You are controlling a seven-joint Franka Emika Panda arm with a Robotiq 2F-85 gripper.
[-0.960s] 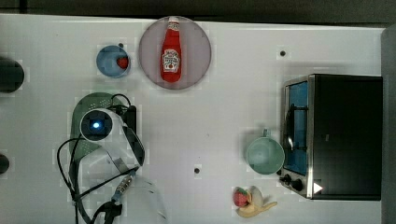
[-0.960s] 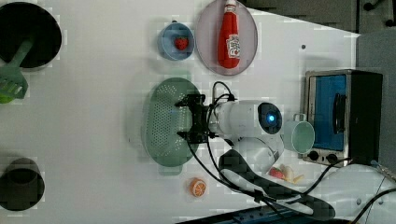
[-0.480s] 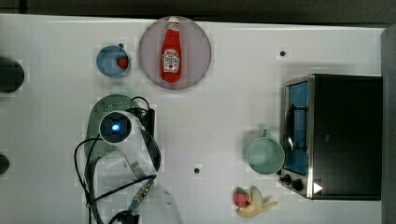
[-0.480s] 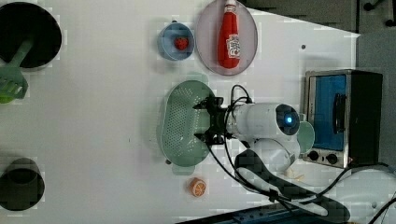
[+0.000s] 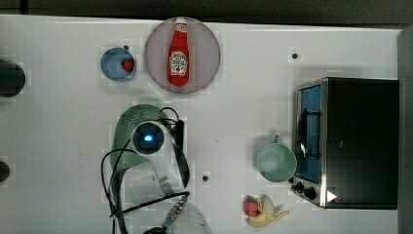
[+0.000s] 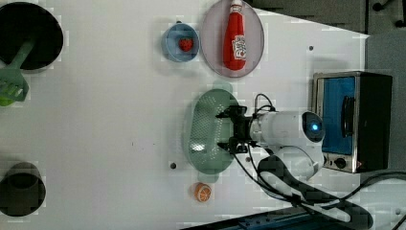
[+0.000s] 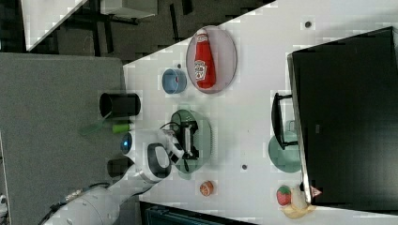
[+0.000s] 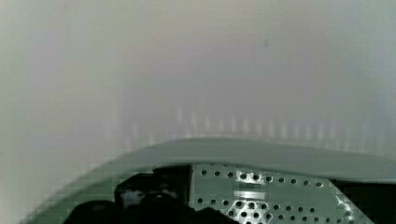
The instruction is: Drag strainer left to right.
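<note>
The pale sage-green strainer (image 5: 122, 130) lies on the white table, left of centre in the top view, partly under my arm's wrist (image 5: 147, 139). In the left view the strainer (image 6: 205, 135) shows its many small holes and a tab handle at its upper end. My gripper (image 6: 229, 129) reaches down over the strainer's rim on the left view's right, fingers spread apart, both fingertips (image 6: 225, 115) near the middle of that side. The right view has the gripper (image 7: 187, 138) inside the strainer (image 7: 205, 136). The wrist view sees the perforated wall (image 8: 266, 191) close up.
A teal mug (image 5: 276, 163) and a toaster oven (image 5: 350, 141) stand at the top view's right, with a banana and strawberry (image 5: 265, 210) below them. A blue bowl (image 5: 118, 64) and a ketchup plate (image 5: 182, 54) lie above the strainer. An orange slice (image 6: 202, 191) sits close by.
The arm and the strainer have slid together toward the top view's right, roughly half a strainer's width over the second. Nothing else on the table has moved.
</note>
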